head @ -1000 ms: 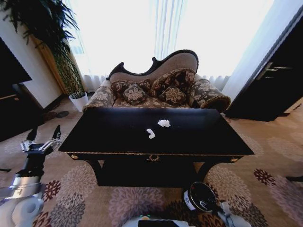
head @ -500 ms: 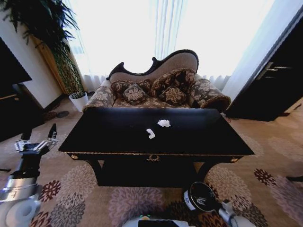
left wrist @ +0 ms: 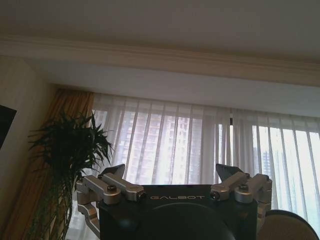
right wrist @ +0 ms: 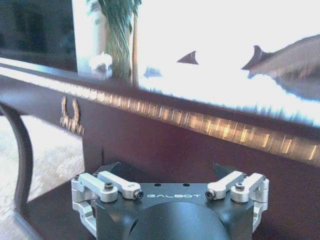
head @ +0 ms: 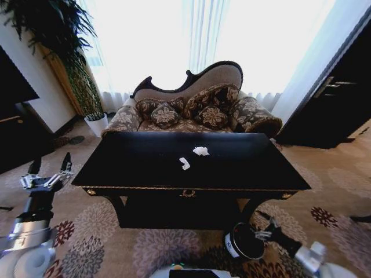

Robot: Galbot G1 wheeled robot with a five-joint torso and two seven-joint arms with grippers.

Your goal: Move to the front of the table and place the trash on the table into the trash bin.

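The glossy black table [head: 249, 168] stands straight ahead of me. Two crumpled white paper scraps lie near its middle, one [head: 200, 151] farther back and one [head: 184, 163] nearer the front. The round dark trash bin [head: 244, 241] sits on the carpet by the table's front right leg. My right gripper [head: 259, 226] hovers open just right of the bin's rim; in the right wrist view [right wrist: 167, 169] it faces the table's gold-trimmed apron [right wrist: 210, 125]. My left gripper [head: 47, 171] is open beside the table's left end, higher than the tabletop, with its fingers spread upward [left wrist: 170, 172].
A patterned sofa [head: 191, 110] stands behind the table. A tall potted plant [head: 81, 87] is at the back left and a dark cabinet [head: 14, 116] at the left edge. A dark door [head: 336, 98] is on the right. Flowered carpet lies around the table.
My right arm has risen from the bottom edge, and its gripper now sits beside the bin. My left gripper has shifted slightly, first lower and left, then back up.
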